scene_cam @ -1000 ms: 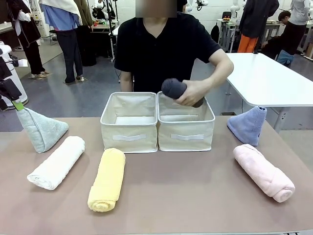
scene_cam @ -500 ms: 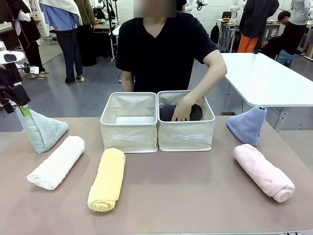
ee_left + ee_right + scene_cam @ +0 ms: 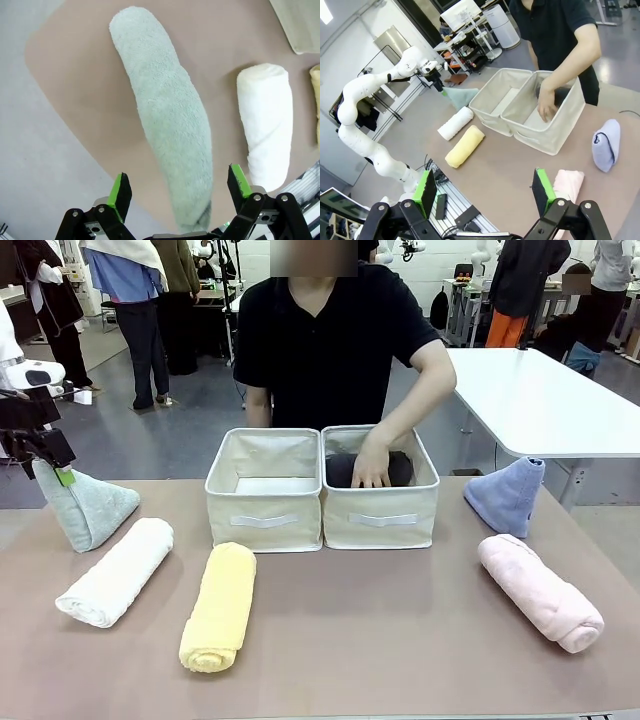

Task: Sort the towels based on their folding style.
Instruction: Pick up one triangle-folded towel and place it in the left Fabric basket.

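Left jaws stand spread, teal cone towel [image 3: 170, 125] between them.

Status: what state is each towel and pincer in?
Teal cone, standing, tip inside left pincer.
White roll, lying flat.
Yellow roll, lying flat.
Pink roll, lying flat.
Blue cone, standing.
Grey roll, in right bin, under person's hand.
Left pincer, open.
Right pincer, open.
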You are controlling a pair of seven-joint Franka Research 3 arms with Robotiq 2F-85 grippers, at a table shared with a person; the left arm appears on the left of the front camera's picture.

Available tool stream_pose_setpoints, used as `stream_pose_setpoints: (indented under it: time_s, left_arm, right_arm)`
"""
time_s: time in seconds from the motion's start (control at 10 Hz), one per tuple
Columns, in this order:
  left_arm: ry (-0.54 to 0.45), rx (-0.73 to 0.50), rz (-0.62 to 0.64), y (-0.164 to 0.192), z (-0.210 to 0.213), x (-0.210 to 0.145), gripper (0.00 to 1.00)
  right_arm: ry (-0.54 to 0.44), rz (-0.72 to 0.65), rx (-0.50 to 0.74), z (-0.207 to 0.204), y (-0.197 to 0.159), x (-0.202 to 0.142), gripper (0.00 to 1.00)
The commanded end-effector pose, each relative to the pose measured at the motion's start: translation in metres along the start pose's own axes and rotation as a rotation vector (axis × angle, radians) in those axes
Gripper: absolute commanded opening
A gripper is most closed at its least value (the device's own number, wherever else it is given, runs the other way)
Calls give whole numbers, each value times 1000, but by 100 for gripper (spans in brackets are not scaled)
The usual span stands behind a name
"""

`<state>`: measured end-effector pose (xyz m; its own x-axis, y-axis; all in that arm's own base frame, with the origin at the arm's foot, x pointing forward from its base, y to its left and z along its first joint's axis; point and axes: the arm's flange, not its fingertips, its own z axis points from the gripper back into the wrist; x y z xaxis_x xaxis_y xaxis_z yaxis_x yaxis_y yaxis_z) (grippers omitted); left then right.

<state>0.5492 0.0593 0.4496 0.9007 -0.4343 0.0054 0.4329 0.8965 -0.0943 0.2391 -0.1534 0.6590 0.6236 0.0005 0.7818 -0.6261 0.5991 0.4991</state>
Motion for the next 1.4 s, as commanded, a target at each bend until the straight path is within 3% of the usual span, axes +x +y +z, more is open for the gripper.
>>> stream_pose_setpoints:
  time_s: [0.0, 0.4, 0.5, 0.6, 0.7, 0.8, 0.9, 1.3]
  left_arm:
    - [-2, 13, -20, 0, -12, -1, 100]
    - [-37, -12, -26, -1, -13, 0, 100]
    - [-45, -11, -25, -1, -10, 1, 46]
    - [-53, -8, -25, -2, -7, 1, 46]
    - [-57, -6, -26, -3, -5, 1, 0]
    - [-54, -8, -26, -2, -4, 1, 41]
    - [-56, -10, -23, -3, -4, 0, 0]
    - [-59, -13, -16, -3, -2, 0, 0]
  right_arm:
    - [-7, 21, 21, -1, -1, 2, 100]
    - [-7, 21, 21, -1, -1, 2, 100]
    - [-7, 21, 21, -1, -1, 2, 100]
    - [-7, 21, 21, -1, -1, 2, 100]
    - [-7, 21, 21, -1, -1, 2, 100]
    - [-7, 21, 21, -1, -1, 2, 100]
    - [-7, 21, 21, -1, -1, 2, 100]
    - [-7, 21, 21, -1, -1, 2, 100]
